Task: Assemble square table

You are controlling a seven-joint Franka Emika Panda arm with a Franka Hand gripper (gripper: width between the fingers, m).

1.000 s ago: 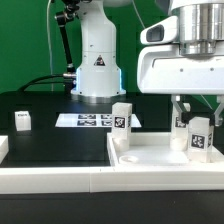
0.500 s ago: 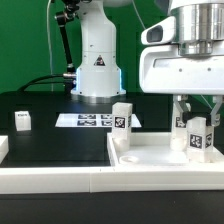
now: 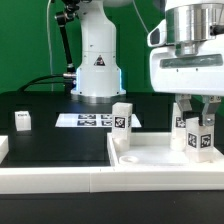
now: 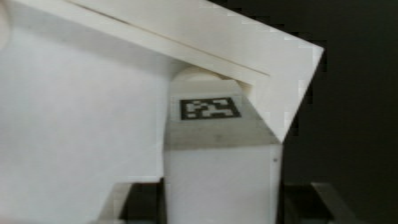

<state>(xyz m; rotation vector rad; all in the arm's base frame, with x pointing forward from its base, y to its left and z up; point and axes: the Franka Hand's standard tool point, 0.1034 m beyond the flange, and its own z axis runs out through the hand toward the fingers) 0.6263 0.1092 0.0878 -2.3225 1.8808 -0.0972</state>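
The square table's white tray-like top (image 3: pixel 150 160) lies at the front of the exterior view's right. My gripper (image 3: pixel 200 122) is shut on a white tagged leg block (image 3: pixel 200 140), held upright over the top's right corner. In the wrist view the same leg (image 4: pixel 217 150) shows its tag, rising between my dark fingers (image 4: pixel 143 200) against the white top (image 4: pixel 89 110). A second leg (image 3: pixel 122 119) stands upright at the top's far left corner. A third leg (image 3: pixel 181 123) shows partly behind my fingers. A small leg block (image 3: pixel 22 120) sits alone at the exterior view's left.
The marker board (image 3: pixel 88 120) lies flat before the robot base (image 3: pixel 97 62). A long white border rail (image 3: pixel 50 180) runs along the front edge, and another rail end (image 3: pixel 3 148) sits at the left. The mat is black.
The hand housing looks turned a little. The held leg stays at the same corner.
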